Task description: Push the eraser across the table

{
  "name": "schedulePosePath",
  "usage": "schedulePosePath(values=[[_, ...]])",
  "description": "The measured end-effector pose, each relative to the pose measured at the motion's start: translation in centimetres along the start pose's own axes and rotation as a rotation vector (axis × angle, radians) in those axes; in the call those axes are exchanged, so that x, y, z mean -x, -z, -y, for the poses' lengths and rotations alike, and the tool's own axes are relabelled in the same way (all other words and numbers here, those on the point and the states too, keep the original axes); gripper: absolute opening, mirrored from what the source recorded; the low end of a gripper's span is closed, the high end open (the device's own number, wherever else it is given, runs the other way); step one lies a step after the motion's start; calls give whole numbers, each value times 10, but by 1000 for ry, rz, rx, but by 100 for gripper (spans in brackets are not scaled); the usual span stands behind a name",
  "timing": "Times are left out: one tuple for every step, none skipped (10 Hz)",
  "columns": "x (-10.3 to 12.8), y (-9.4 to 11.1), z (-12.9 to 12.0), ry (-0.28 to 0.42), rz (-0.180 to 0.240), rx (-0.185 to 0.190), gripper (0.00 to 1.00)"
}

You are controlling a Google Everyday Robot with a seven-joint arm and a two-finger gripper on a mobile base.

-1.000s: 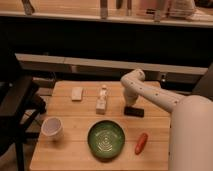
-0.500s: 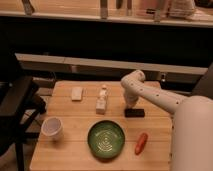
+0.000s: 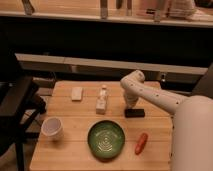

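**Closed gripper sets up behind the eraser**

We see the gripper (image 3: 131, 106) with fingers pressed together, grasping nothing, lowered just behind the black eraser (image 3: 134, 113) on the right half of the table (image 3: 75, 145). A shut tip, we judge, makes a firmer pusher. Our arm reaches in from the right, elbow raised, forearm dropping steeply. The white bottle (image 3: 102, 100), green plate (image 3: 106, 139) and carrot (image 3: 141, 143) lie nearby.

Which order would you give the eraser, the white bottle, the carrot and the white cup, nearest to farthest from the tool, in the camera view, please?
The tool is down at the table, just behind the eraser.
1. Eraser: just in front of the tool.
2. White bottle: to the image left.
3. Carrot: toward the front edge.
4. White cup: far front-left corner.
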Motion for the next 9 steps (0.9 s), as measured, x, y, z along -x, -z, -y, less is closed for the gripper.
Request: schedulePosePath(values=[[0, 0, 0, 1, 0, 0, 3], [0, 1, 0, 1, 0, 0, 3], [1, 1, 0, 2, 0, 0, 3], [2, 1, -2, 12, -4, 2, 3], [6, 1, -5, 33, -8, 3, 3], [6, 1, -5, 31, -6, 2, 3], [7, 1, -5, 35, -8, 3, 3], [8, 2, -6, 49, -14, 2, 3], [8, 2, -6, 49, -13, 2, 3]])
